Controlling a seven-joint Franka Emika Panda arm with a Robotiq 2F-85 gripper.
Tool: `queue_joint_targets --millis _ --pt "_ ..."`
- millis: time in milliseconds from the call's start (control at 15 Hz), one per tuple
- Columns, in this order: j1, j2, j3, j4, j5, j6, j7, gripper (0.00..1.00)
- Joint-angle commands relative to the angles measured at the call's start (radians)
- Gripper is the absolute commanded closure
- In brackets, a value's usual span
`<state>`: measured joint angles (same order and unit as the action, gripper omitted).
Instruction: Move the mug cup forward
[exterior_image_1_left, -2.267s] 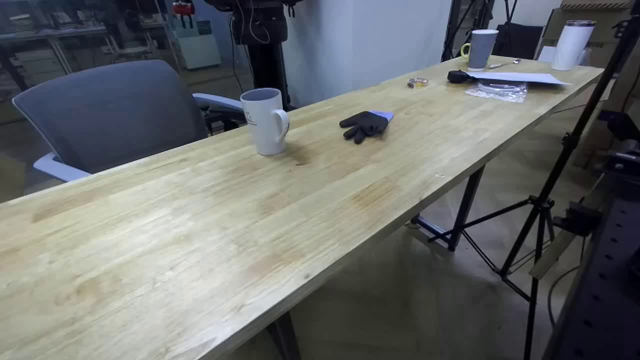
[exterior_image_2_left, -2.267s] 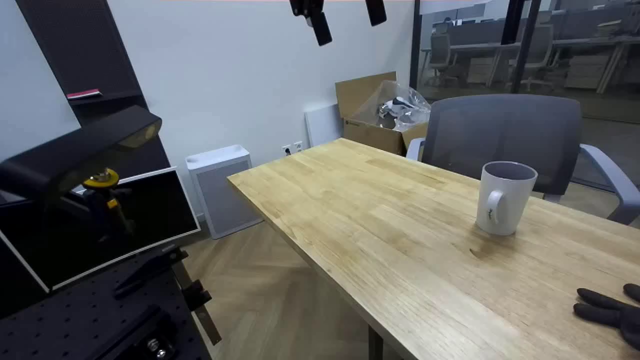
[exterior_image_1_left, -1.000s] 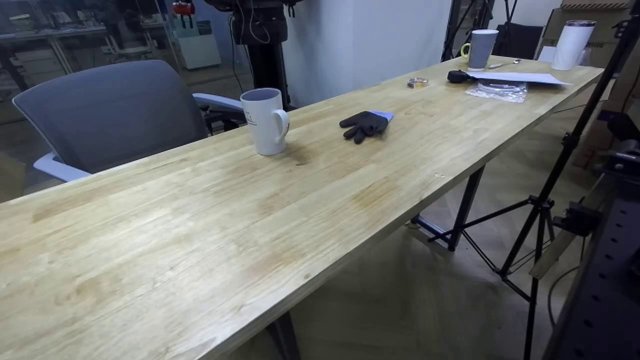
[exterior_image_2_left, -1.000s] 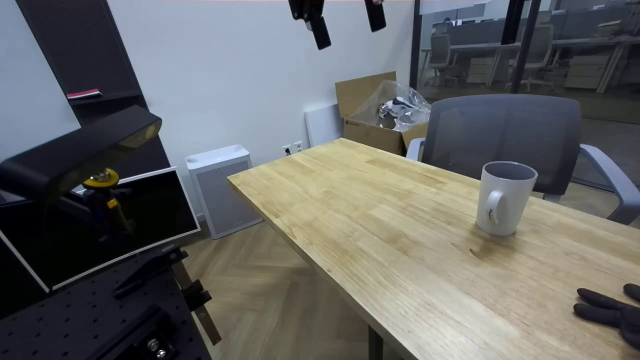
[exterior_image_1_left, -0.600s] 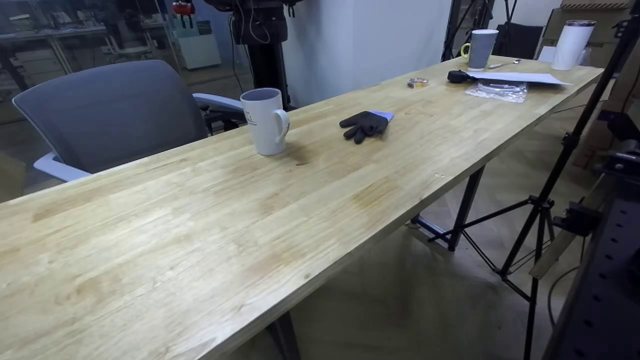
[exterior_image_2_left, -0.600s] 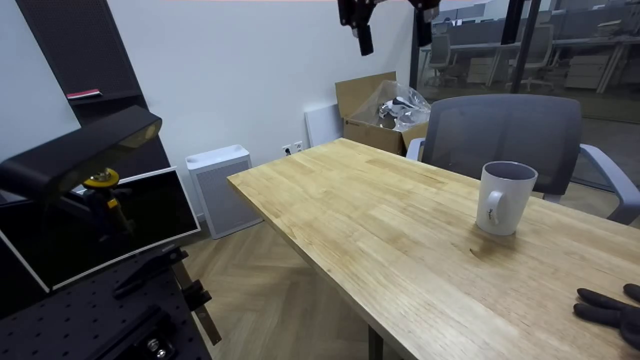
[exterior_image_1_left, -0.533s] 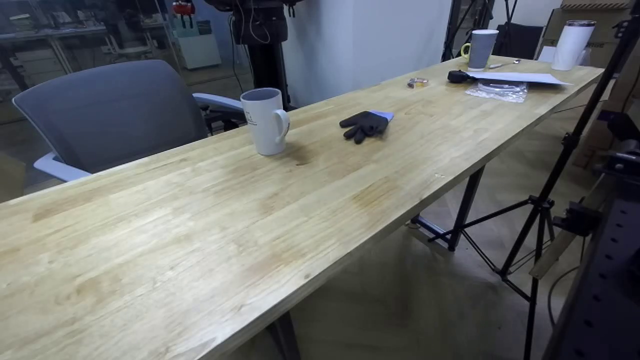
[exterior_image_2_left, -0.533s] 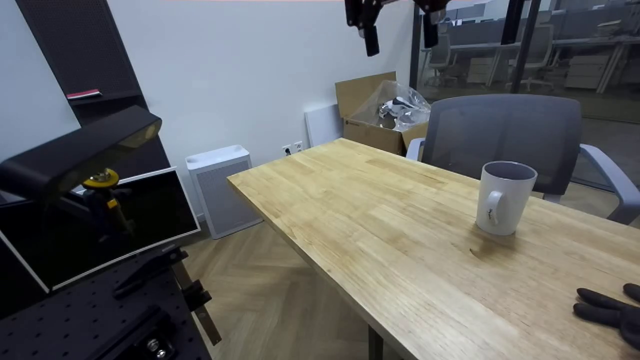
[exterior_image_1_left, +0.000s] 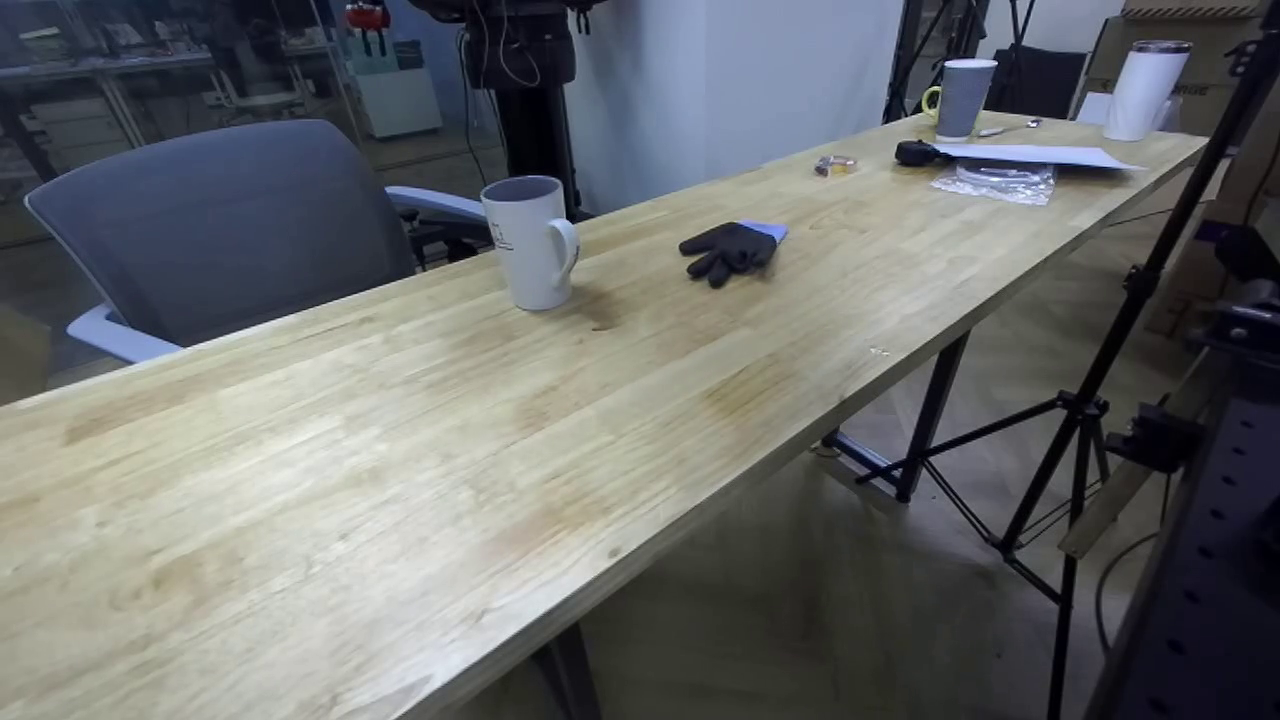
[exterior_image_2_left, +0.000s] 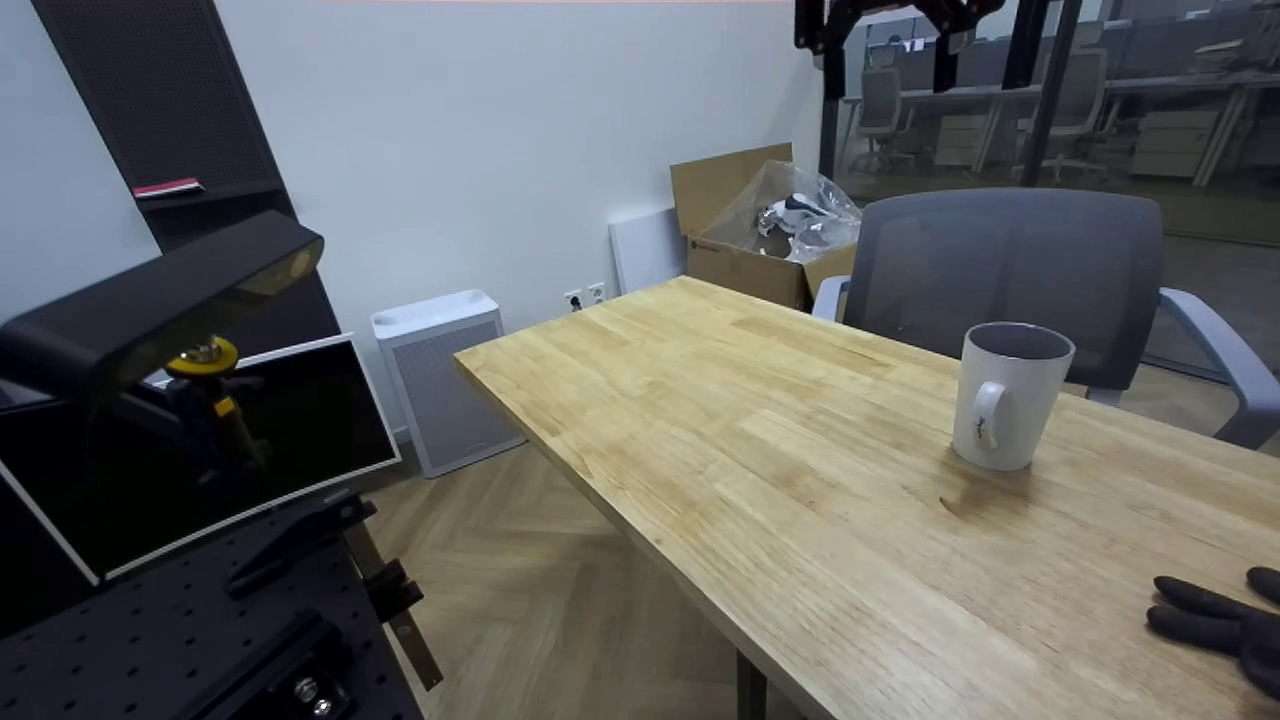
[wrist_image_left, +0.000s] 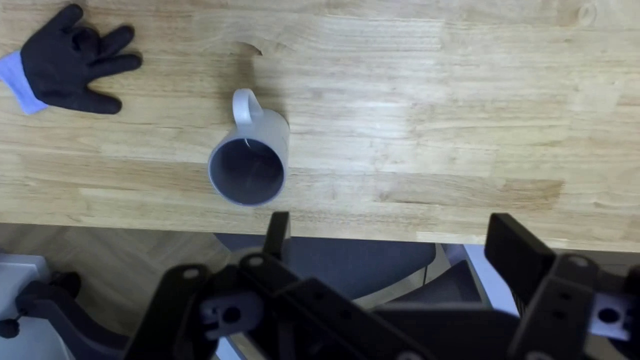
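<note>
The gripper (exterior_image_2_left: 890, 84) sweeps across toward the mug (exterior_image_2_left: 1022, 395); the mug has not budged.
In an exterior view the gripper has just slid sideways, and it hangs high, well apart from the mug, which stands upright on the table (exterior_image_2_left: 650, 420) near the edge by the chair (exterior_image_2_left: 1005, 260). That looks like the approach, with the move forward not yet begun. The fingers (wrist_image_left: 517, 252) are spread wide, holding nothing and touching nothing; in the wrist view the mug lies outside their gap, so lining up and lowering probably come next.
</note>
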<state>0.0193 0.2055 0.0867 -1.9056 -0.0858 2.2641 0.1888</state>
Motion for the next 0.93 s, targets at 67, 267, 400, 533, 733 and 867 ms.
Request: queue_joint_targets --millis 67,267,400,533,733,867 --pt "0.024 0.178 -0.021 0.308 0.040 -0.147 -0.033 0.00" --pt "0.016 0.274 -0.032 0.452 0.062 -0.205 -0.057 0.00" --pt "0.001 0.336 -0.044 0.529 0.081 -0.234 -0.082 0.00" --pt "-0.014 0.390 -0.059 0.582 0.096 -0.254 -0.098 0.00" --pt "-0.036 0.458 -0.078 0.626 0.109 -0.269 -0.113 0.00" --pt "-0.038 0.495 -0.098 0.640 0.090 -0.262 -0.101 0.00"
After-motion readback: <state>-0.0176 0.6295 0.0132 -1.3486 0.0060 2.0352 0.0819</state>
